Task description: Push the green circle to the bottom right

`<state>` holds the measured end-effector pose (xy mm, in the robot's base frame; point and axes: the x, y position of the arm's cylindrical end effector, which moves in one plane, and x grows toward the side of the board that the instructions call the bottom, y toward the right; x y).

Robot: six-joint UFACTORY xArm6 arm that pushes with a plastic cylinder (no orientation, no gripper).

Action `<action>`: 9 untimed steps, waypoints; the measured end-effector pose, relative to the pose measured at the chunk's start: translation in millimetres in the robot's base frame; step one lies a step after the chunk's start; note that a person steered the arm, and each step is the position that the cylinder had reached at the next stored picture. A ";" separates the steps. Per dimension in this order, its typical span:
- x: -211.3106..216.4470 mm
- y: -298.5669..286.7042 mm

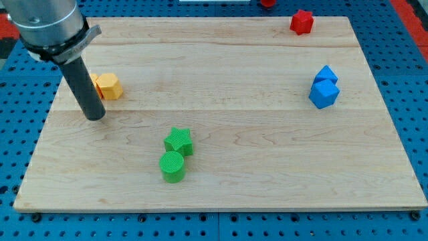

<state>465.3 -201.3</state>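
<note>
The green circle (172, 166) lies on the wooden board (267, 167), left of centre and near the view's bottom. A green star (178, 141) touches it just above. My tip (95, 116) rests on the board at the view's left, well to the upper left of the green circle and apart from it. The rod rises from the tip to the grey arm body at the top left.
An orange hexagon block (107, 86) sits just right of the rod, with a yellow block partly hidden behind the rod. Two blue blocks (324, 87) touch each other at the right. A red star (301, 21) lies at the top right edge.
</note>
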 end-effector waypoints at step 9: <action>90.2 254.5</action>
<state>555.4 53.3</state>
